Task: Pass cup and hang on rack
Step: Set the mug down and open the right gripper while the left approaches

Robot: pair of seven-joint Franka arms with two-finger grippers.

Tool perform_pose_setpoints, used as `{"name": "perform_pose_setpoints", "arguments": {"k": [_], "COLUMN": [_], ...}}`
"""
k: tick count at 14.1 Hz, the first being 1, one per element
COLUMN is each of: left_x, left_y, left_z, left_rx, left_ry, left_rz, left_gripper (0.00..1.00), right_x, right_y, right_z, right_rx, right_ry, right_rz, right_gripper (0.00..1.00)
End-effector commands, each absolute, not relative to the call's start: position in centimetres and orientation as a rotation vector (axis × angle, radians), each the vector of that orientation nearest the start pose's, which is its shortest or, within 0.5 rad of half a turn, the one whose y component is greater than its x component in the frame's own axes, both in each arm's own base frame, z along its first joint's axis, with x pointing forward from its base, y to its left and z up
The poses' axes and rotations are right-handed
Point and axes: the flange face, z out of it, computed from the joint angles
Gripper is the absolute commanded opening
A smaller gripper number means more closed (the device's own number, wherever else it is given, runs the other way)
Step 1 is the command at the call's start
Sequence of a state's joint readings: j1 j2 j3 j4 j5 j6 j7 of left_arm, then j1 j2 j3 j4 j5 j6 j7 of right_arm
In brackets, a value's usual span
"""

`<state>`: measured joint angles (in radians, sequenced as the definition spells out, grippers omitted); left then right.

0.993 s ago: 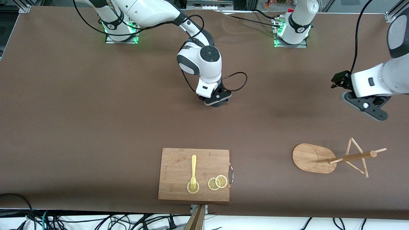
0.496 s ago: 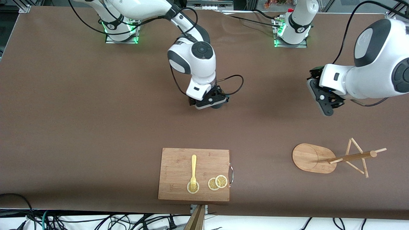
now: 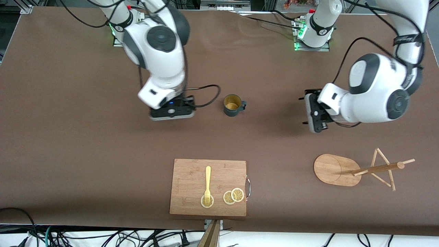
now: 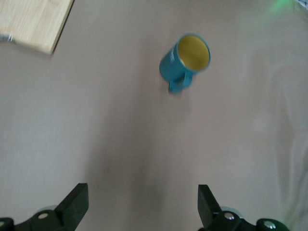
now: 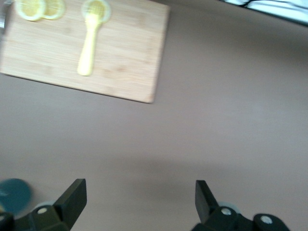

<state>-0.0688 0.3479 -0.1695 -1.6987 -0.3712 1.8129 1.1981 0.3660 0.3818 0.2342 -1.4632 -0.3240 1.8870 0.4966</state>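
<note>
The cup (image 3: 232, 105) is a dark teal mug with a yellow inside. It stands upright on the bare table near the middle, held by nothing. It also shows in the left wrist view (image 4: 185, 60), and its edge shows in the right wrist view (image 5: 14, 195). My right gripper (image 3: 171, 112) is open and empty beside the cup, toward the right arm's end; the right wrist view (image 5: 139, 204) shows only table between its fingers. My left gripper (image 3: 307, 111) is open and empty, toward the left arm's end of the cup, as the left wrist view (image 4: 142, 207) confirms. The bamboo rack (image 3: 356, 169) is nearer the front camera, at the left arm's end.
A wooden cutting board (image 3: 208, 187) lies near the front edge, carrying a yellow fork (image 3: 207, 183) and lemon slices (image 3: 233, 196). It also shows in the right wrist view (image 5: 86, 48), and its corner shows in the left wrist view (image 4: 33, 21).
My right gripper has moved off toward the right arm's end, uncovering the cup, which now stands free. My left gripper has swung in toward the cup from the left arm's end.
</note>
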Motion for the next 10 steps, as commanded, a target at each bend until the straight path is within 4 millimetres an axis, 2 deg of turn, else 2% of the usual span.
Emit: {"name": "perform_pose_setpoints", "arguments": {"k": [1, 3, 6, 8, 10], "left_x": [59.1, 58.7, 57.6, 56.3, 54.4], "left_y": [-18.7, -19.1, -18.9, -18.5, -18.8], "left_z": [36.1, 34.7, 31.8, 29.1, 26.6], "left_rx": [-2.914, -2.884, -2.860, -2.911, -2.955], "left_ry": [2.216, 2.256, 2.313, 2.292, 2.302], "left_rz": [-0.149, -0.244, -0.364, -0.516, -0.704], "left_gripper": [1.00, 1.00, 1.00, 1.00, 1.00], "right_x": [59.7, 61.1, 62.8, 62.3, 61.4], "right_y": [27.4, 21.6, 12.4, 7.4, 4.0], "right_z": [50.0, 51.2, 51.3, 51.9, 54.0], "right_rx": [-3.345, -3.256, -2.990, -2.960, -2.989], "right_ry": [-0.378, -0.347, -0.196, -0.154, -0.107], "right_rz": [-0.179, -0.064, 0.097, 0.210, 0.282], "right_gripper": [1.00, 1.00, 1.00, 1.00, 1.00]}}
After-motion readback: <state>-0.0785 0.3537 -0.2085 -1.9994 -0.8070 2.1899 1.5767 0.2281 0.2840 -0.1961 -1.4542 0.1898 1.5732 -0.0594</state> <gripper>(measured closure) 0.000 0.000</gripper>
